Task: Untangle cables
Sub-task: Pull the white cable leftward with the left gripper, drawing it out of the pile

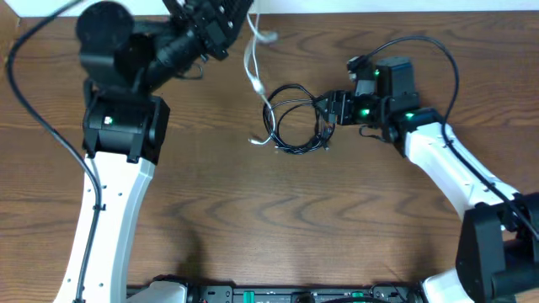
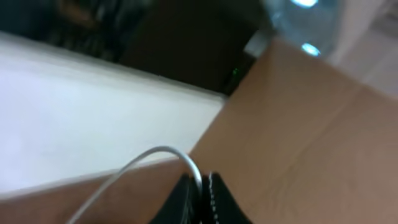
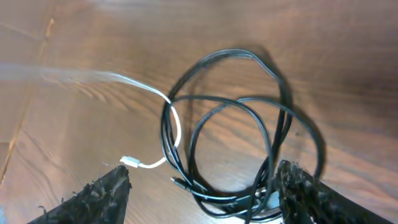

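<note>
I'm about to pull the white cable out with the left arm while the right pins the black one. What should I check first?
1. Left gripper holding the white cable: ok, shut on it.
2. Right gripper open: ok, its fingers straddle the near edge of the black cable coil.
3. Right grip on the black cable: not ok, not closed yet.
4. White cable free of the coil: not ok, it lies across the coil's left edge.
5. White plug in sight: ok, lying beside the coil.
6. Left wrist view sharp: not ok, blurred.
</note>
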You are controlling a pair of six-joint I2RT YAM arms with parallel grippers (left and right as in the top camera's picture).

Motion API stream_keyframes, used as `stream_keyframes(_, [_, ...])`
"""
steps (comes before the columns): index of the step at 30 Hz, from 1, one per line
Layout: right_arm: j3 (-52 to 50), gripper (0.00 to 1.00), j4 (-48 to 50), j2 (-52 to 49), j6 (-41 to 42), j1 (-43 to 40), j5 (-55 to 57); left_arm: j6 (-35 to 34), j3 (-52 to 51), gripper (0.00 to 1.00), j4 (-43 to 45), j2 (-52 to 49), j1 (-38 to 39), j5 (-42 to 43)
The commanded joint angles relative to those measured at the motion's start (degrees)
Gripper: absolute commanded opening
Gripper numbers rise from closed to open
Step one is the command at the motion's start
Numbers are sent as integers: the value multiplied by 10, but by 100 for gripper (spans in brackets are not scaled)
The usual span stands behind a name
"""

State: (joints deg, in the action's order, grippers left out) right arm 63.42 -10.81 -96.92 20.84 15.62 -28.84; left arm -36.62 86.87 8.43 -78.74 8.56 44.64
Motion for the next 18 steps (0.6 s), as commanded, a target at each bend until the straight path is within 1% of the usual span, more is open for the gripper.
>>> stream_keyframes(1, [3, 71, 4, -18, 14, 18, 13, -53, 9, 8, 46, 33, -2, -36])
stream_keyframes(3, [3, 71, 5, -28, 14, 28, 16, -60, 11, 8, 61, 49, -1, -80])
stream_keyframes(7, [3, 70, 8, -49, 15, 36, 20, -59, 13, 8, 63, 82, -1, -145])
stream_keyframes(12, [3, 71, 22, -89, 29, 36, 19, -59, 13, 7, 65, 113, -1, -185])
stream_keyframes(18, [3, 70, 55, -148, 43, 36, -7, -59, 13, 7, 98, 129, -1, -246])
